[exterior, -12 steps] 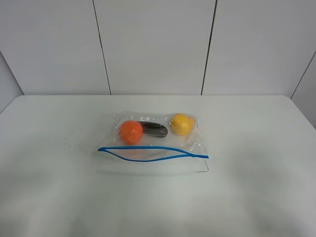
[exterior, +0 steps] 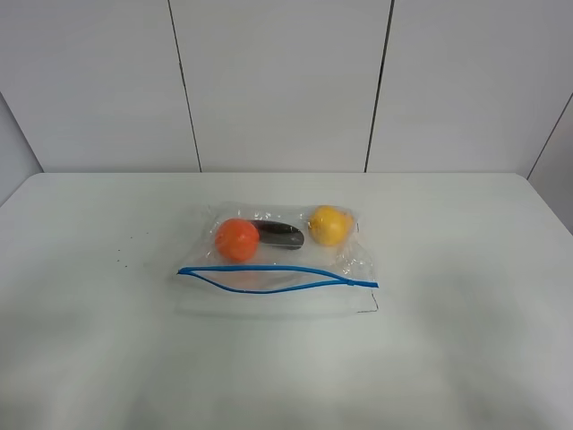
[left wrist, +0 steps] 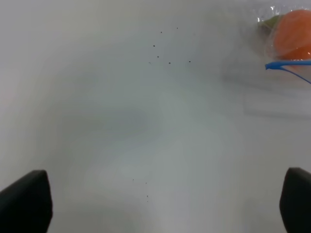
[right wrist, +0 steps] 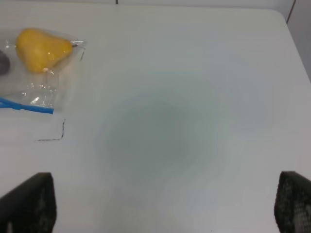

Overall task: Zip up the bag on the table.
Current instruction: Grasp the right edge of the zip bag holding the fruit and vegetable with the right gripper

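Note:
The clear plastic bag [exterior: 345, 262] lies flat in the middle of the white table [exterior: 466, 269]. Its blue zipper strip [exterior: 277, 279] gapes in the middle, facing the front. Inside show an orange ball [exterior: 236, 239], a yellow fruit [exterior: 329, 225] and a dark item [exterior: 279, 235]. Neither arm appears in the high view. In the left wrist view my left gripper [left wrist: 165, 201] is open above bare table, the bag's orange end [left wrist: 291, 41] well ahead of it. My right gripper [right wrist: 167, 204] is open too, the bag's yellow end [right wrist: 41, 48] ahead and to one side.
Tiny dark specks [exterior: 125, 255] dot the table left of the bag. A thin dark mark [exterior: 372, 309] sits by the bag's front right corner. White wall panels [exterior: 277, 81] rise behind the table's far edge.

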Robot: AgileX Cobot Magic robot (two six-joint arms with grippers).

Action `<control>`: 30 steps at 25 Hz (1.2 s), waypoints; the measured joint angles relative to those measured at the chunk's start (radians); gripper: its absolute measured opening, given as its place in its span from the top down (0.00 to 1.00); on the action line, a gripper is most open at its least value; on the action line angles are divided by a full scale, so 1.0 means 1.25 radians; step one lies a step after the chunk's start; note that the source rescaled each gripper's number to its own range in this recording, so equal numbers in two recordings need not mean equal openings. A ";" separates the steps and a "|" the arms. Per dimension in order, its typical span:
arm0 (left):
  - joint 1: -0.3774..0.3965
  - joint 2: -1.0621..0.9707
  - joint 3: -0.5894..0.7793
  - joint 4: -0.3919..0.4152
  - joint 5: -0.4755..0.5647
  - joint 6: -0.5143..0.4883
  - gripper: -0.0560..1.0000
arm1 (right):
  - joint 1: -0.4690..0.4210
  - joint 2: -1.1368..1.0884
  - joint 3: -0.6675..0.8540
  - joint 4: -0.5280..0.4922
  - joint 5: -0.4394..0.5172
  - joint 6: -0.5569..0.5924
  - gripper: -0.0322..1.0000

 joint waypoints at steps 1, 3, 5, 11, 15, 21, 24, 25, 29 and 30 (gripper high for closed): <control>0.000 0.000 0.000 0.000 0.000 0.000 0.00 | 0.000 0.000 0.000 0.000 0.000 0.000 0.00; 0.000 0.000 0.000 0.000 0.000 0.000 0.00 | 0.000 0.000 0.000 0.000 0.000 0.000 0.00; 0.000 0.000 0.000 0.000 0.000 0.000 0.00 | 0.000 0.000 0.000 0.000 0.000 0.000 0.00; 0.000 0.000 0.000 0.000 0.000 0.000 0.00 | 0.000 0.000 -0.009 0.000 -0.017 0.001 0.00; 0.000 0.000 0.000 0.000 0.000 0.000 0.00 | 0.000 0.055 -0.021 0.000 -0.031 0.039 0.00; 0.000 0.000 0.000 0.000 0.000 0.000 0.00 | 0.000 0.317 -0.021 0.034 -0.111 0.041 0.00; 0.000 0.000 0.000 0.000 0.000 0.000 0.00 | 0.000 0.488 -0.021 0.108 -0.176 -0.015 0.00; 0.000 0.000 0.000 0.000 0.000 0.000 0.00 | 0.000 0.536 -0.021 0.143 -0.202 -0.048 0.00; 0.000 0.000 0.000 0.000 0.000 0.000 0.00 | 0.000 0.758 -0.021 0.298 -0.305 -0.206 0.00; 0.000 0.000 0.000 0.000 0.000 0.000 0.00 | 0.000 0.814 -0.022 0.343 -0.331 -0.246 0.00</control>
